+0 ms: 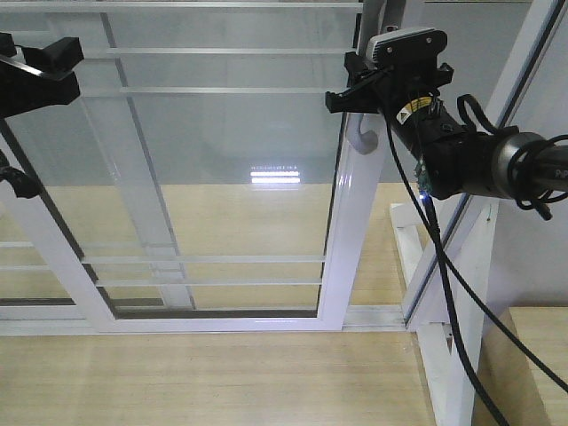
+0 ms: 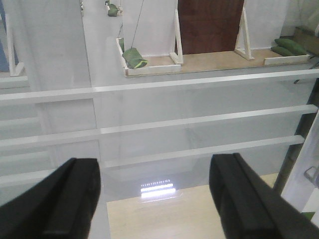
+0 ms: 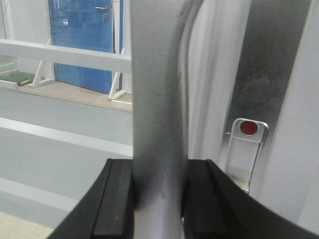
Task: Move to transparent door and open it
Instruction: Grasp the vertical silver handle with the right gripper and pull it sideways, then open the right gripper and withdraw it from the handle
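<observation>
The transparent door [image 1: 353, 253] is a tall glass panel in a glossy white frame, filling the middle of the front view. Its grey curved bar handle [image 1: 361, 135] sits on the right stile. My right gripper [image 1: 357, 89] is shut on that handle. In the right wrist view the handle [image 3: 158, 109] runs upright between both black pads [image 3: 115, 204], and the gripper [image 3: 158, 201] clamps it. My left gripper [image 1: 35, 75] hovers at the upper left, in front of the glass. In the left wrist view it [image 2: 157, 199] stands open with only glass [image 2: 199, 99] beyond it.
A slanted white frame post [image 1: 475, 200] with a white foot stands right of the door. The floor track [image 1: 222, 324] runs along the door's bottom. A wooden surface [image 1: 537, 355] is at the lower right. Green sandbags [image 2: 134, 57] and a blue door [image 3: 82, 40] lie beyond the glass.
</observation>
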Controlling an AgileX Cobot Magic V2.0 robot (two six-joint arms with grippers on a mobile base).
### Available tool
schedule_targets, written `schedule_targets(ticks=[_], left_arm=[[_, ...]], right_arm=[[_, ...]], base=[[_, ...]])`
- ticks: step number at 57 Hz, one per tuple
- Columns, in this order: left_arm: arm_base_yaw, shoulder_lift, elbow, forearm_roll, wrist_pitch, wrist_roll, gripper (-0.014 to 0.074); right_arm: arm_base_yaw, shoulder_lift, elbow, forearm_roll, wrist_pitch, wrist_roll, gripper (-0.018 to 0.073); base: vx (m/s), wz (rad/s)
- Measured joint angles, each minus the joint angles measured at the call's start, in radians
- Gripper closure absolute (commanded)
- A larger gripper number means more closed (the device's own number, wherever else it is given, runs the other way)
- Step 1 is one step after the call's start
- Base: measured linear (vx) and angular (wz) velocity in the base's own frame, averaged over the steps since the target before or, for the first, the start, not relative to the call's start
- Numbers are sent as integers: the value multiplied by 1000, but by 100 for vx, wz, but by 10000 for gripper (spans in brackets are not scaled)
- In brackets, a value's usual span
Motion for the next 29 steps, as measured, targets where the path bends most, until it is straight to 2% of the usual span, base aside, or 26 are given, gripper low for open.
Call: schedule_targets(ticks=[18,29], left_arm=[[0,0,0,0,0,0,31],[0,0,0,0,0,0,31]], right_arm=[[-10,-19,24,-48,-7,0,98],[1,-19,26,-66,-8,0,72]], base=[[0,0],[0,0]])
